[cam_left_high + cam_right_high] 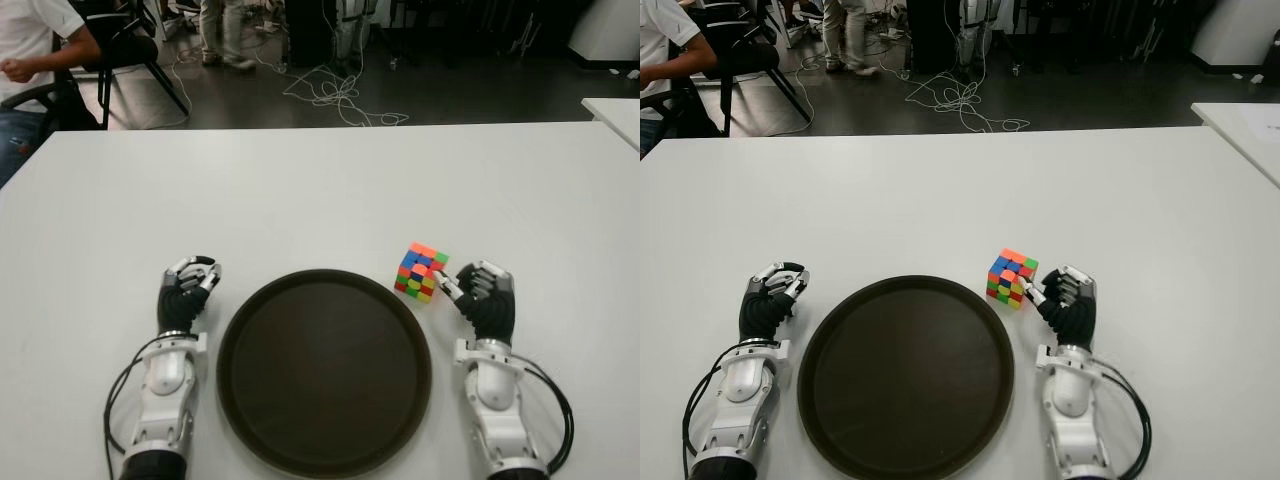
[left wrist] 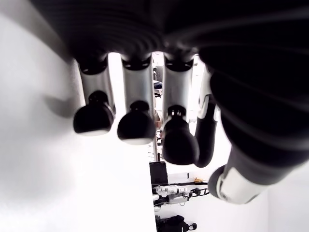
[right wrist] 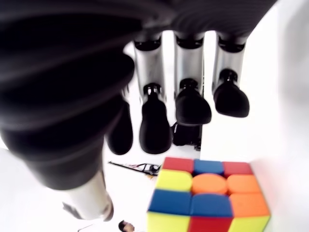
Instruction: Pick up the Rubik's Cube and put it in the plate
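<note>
White tabletop (image 1: pixel 320 190), cabled floor, chairs and a seated person behind.

Right hand (image 1: pixel 485 300): fingers (image 3: pixel 193 104) curled loosely, holding nothing; the tips show just beside the cube, at its right side. Contact cannot be told from either eye view; the wrist view shows a gap between tips and cube.

Cube (image 1: pixel 421 270): on the tabletop, tilted corner-on to the robot, just off the plate's far right rim. Not yet grasped.

Plate (image 1: pixel 250 400): round, dark, bare, between the two hands, near the robot.

Left hand (image 1: pixel 186 295): idle, just left of the plate, fingers (image 2: pixel 136 126) curled on nothing.

Risks, as judged:
- Cube stands skewed to the fingers, so a closing grip may meet a corner and twist or push it away.
- A push leftward would likely ride it against the plate rim and tip it.
- Smooth faces and a shallow hold may let it slip during the lift.
- Release from a height could bounce it off the plate.
</note>
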You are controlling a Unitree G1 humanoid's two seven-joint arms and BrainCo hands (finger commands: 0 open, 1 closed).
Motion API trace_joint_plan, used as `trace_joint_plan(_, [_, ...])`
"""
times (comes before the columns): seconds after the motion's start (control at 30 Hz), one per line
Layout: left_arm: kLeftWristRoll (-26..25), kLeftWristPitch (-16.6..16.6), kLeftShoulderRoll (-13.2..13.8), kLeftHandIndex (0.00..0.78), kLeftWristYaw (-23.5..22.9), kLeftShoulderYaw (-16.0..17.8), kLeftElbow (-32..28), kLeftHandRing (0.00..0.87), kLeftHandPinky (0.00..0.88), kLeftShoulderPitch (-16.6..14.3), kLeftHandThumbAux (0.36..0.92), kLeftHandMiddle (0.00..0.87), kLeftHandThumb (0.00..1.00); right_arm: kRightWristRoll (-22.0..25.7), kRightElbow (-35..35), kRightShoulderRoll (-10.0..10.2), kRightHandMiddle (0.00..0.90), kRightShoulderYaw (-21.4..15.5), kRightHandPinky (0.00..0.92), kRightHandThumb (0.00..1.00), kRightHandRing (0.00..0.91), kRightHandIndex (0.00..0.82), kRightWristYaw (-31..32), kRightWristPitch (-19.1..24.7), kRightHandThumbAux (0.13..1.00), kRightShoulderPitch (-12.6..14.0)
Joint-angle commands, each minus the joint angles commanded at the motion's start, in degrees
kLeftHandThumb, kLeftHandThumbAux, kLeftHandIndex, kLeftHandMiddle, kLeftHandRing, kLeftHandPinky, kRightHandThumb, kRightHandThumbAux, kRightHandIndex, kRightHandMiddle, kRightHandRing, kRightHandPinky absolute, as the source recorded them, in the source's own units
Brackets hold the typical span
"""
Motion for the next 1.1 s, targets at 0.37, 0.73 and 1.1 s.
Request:
trace_joint_plan(0.37, [0.46,1.07,-0.36,0.443,0.95,-0.18,-1.43,0.84,0.819,0.63,0.707,0.823,0.703,-8.39,-4.44,-3.6,0.715,2.21,0.745,0.073,0.744,0.598,-2.45,1.9,0.825,0.07])
trace_joint_plan(0.73, [0.18,0.42,-0.04,0.443,0.4,-0.2,-0.26,0.832,0.814,0.16,0.707,0.814,0.705,-13.1,-8.7,-7.27,0.327,3.22,0.359,0.001,0.341,0.286,-2.08,1.57,0.843,0.2])
trace_joint_plan(1.1, [-0.19,0.55,-0.38,0.444,0.35,-0.1,-0.67,0.839,0.822,0.35,0.707,0.822,0.704,-12.02,-10.91,-8.83,0.212,2.76,0.229,0.0,0.201,0.17,1.5,0.97,0.869,0.93])
